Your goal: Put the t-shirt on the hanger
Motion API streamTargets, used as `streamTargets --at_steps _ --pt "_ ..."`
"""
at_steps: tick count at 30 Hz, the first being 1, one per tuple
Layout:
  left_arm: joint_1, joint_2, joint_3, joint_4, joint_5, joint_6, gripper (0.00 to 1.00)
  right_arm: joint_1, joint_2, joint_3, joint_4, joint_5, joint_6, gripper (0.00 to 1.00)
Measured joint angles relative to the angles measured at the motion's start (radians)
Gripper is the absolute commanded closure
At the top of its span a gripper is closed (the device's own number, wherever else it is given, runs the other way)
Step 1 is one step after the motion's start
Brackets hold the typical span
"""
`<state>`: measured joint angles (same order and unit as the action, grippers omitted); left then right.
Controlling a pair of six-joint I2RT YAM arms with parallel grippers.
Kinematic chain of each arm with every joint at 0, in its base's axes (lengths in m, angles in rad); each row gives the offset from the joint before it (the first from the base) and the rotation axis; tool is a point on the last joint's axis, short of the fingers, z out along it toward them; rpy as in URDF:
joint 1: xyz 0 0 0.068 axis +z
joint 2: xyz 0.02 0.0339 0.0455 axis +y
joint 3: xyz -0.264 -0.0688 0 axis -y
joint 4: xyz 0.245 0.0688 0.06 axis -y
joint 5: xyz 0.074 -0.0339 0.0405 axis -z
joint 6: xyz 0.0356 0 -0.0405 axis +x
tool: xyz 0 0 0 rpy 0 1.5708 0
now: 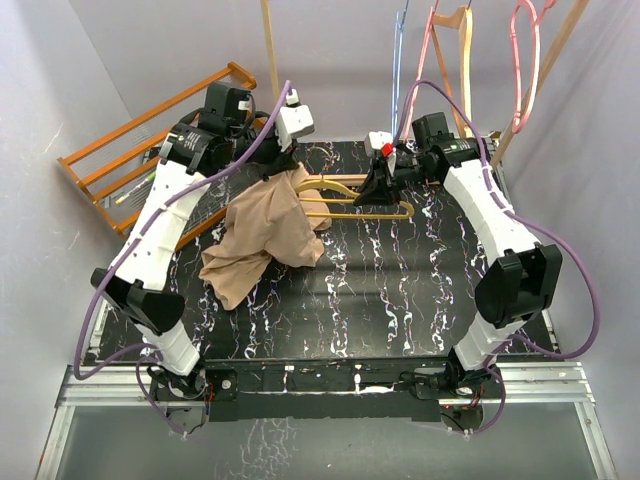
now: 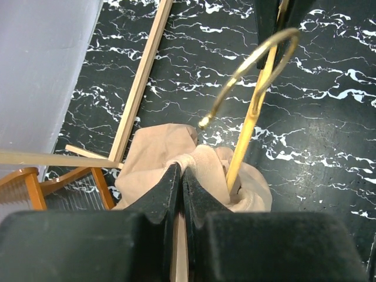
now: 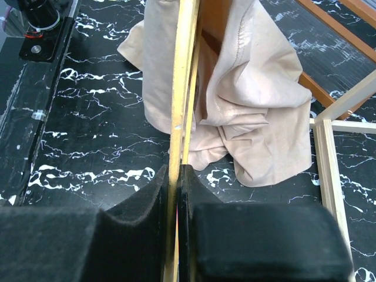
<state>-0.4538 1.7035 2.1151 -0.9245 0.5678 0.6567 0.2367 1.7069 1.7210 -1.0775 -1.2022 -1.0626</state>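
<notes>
A black table veined with white sits between pale grey walls. At far left stands an orange wooden rack. The left claw is closed on a fold of the tan t-shirt, which droops bunched just below it (plain, creased). A thin yellow hanger runs from inside the t-shirt to the right claw, clamped on it. Behind that claw hang pink hangers.
</notes>
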Motion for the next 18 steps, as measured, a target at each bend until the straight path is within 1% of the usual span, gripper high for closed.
streamTargets --at_steps 1,2,3,5,7,11,16,18 --pt "0.000 0.006 0.000 -0.002 0.002 -0.008 0.80 0.002 -0.005 -0.010 0.009 0.000 0.006 0.92" --pt "0.000 0.011 -0.001 -0.002 0.003 -0.014 0.64 0.003 -0.008 -0.017 0.016 0.000 0.011 0.92" --pt "-0.002 0.015 -0.005 0.007 0.008 -0.021 0.55 0.005 -0.011 -0.026 0.026 0.000 0.018 0.92" --pt "-0.009 0.015 -0.025 0.036 0.017 -0.037 0.30 0.012 -0.014 -0.043 0.048 0.001 0.041 0.92" --pt "-0.016 0.006 -0.057 0.067 0.017 -0.058 0.21 0.019 -0.020 -0.068 0.081 0.005 0.069 0.92" --pt "-0.021 -0.010 -0.080 0.115 -0.019 -0.109 0.20 0.026 -0.033 -0.113 0.143 0.016 0.119 0.92" --pt "-0.021 -0.080 -0.086 0.137 -0.113 -0.168 0.27 0.026 -0.036 -0.147 0.225 0.024 0.177 0.92" --pt "-0.021 -0.154 -0.148 0.159 -0.147 -0.200 0.28 0.025 -0.039 -0.171 0.272 0.030 0.211 0.92"
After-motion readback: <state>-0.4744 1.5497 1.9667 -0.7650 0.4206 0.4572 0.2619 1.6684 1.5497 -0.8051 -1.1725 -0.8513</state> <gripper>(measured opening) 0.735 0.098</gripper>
